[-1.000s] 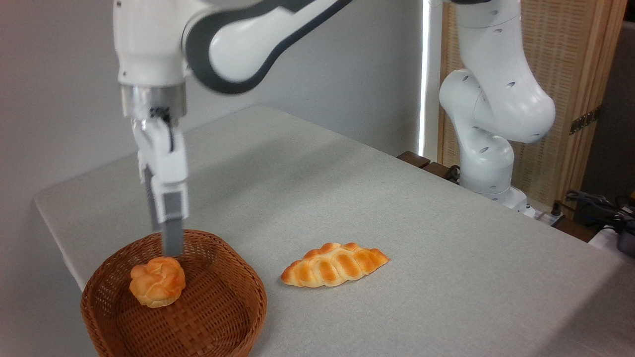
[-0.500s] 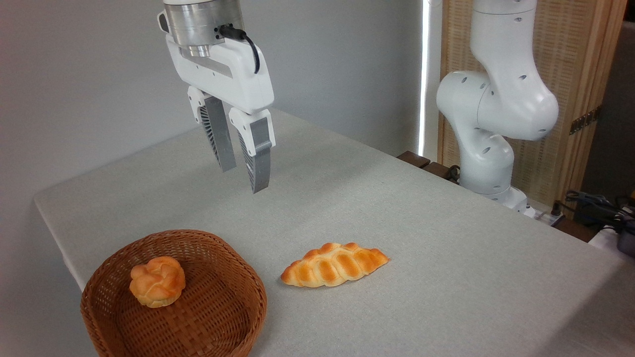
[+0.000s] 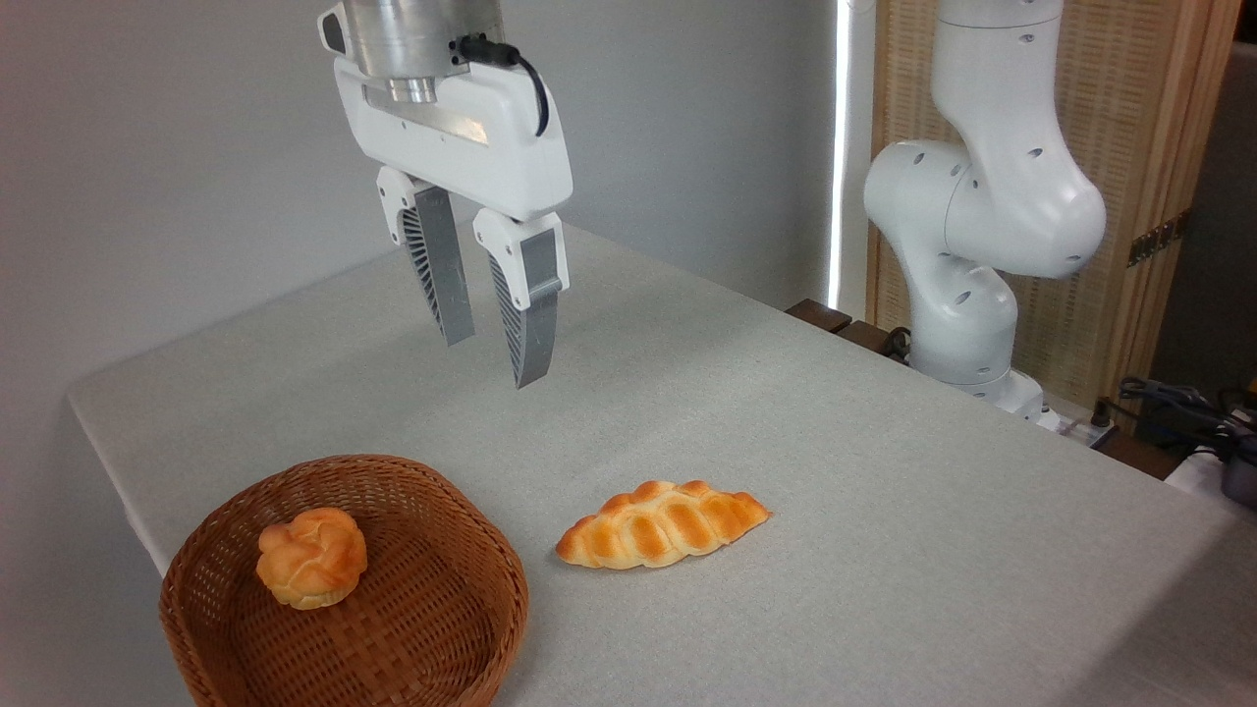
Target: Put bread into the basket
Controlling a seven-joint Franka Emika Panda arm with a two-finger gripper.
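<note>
The counter [image 3: 786,471], covered in pale grey cloth, lies well below the hand and carries everything else. The white Panda arm [image 3: 982,216] rises from its base far to the right of the hand, at the counter's back edge. Below the hand and to its left sits the round wicker basket [image 3: 432,628], at the counter's near corner. Almost straight below the hand, a little to the right and well apart from it, lies the braided oval loaf [image 3: 663,525], just beside the basket's right rim but not touching it. The hand [image 3: 496,358] hangs high over the counter, empty, its two ribbed fingers [image 3: 525,314] spread apart with a clear gap between them. Smallest is the knotted bun [image 3: 312,557], resting inside the basket toward its left side, down and to the left of the hand.

By the look of it the task is done. The main risk is a needless descent: a drop straight down would meet the loaf, the wrong bread. A sweep low and leftward could clip the basket rim and shove it off the near counter edge.
</note>
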